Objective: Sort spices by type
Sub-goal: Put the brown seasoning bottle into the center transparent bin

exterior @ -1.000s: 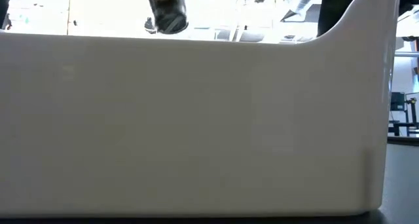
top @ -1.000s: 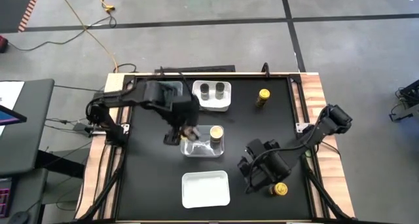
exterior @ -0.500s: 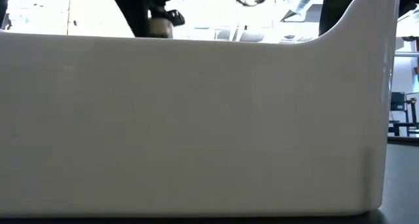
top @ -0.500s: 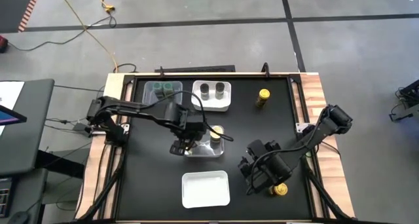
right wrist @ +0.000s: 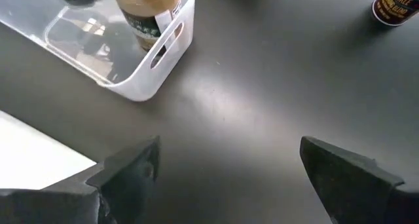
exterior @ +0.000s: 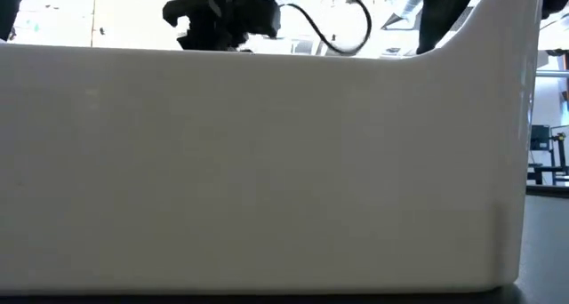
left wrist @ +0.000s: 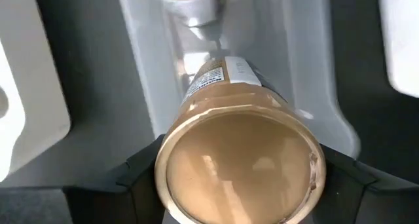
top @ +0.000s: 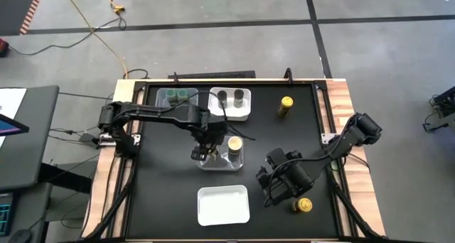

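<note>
My left gripper (top: 202, 154) (left wrist: 239, 175) is shut on a tan-lidded spice jar (left wrist: 239, 162) and stands low over the clear tray (top: 213, 163) in the middle of the table. A second tan-lidded jar (top: 234, 145) (right wrist: 141, 8) stands in that tray. Two green-lidded jars (top: 178, 96) sit in a clear tray at the far left, and two dark grey-lidded jars (top: 231, 97) in a white tray beside it. One yellow-lidded jar (top: 286, 106) stands on the table far right, another (top: 304, 205) near right. My right gripper (top: 270, 179) (right wrist: 229, 165) hangs open between tray and near yellow jar. My left gripper pinches the tan-lidded jar at its lid end (left wrist: 177, 178), one finger (left wrist: 141, 168) on each side. It comes from above, pointing down, with the jar upright below the fingers and its lower end inside the clear tray. Whether the base rests on the tray floor I cannot tell.
An empty white tray (top: 222, 204) lies near the front edge; its wall (exterior: 267, 180) fills most of the low view. Bare black table (right wrist: 262, 99) lies between the clear tray and the right gripper. Wooden rails (top: 345, 108) border the table.
My left gripper has carried the tan-lidded jar from over the far side of the clear tray toward the near edge and down into it. In the low view the jar has sunk behind the white tray's wall. The arm has stretched out, uncovering the green-lidded jars.
</note>
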Controlling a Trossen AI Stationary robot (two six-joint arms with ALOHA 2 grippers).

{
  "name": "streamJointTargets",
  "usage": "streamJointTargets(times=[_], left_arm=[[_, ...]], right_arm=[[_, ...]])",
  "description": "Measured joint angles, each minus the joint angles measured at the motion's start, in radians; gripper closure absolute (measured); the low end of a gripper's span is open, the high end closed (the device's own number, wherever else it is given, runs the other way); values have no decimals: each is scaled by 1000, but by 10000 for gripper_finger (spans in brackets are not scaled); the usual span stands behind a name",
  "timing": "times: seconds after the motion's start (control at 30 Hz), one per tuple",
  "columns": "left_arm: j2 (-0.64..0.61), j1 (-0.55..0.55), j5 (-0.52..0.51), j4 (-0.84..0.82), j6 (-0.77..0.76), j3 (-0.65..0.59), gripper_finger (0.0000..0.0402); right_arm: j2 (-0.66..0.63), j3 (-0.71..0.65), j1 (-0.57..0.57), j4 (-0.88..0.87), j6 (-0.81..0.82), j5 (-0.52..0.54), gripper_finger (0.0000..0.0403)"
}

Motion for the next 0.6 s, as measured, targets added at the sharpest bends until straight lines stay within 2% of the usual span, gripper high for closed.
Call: streamJointTargets(times=[0.33, 0.6], left_arm=[[113, 16, -33, -12, 39, 0, 133], [116, 17, -34, 25, 78, 6, 133]], right_arm=[[0, 1, -19, -7, -1, -1, 10], [0, 1, -26, -19, -1, -2, 10]])
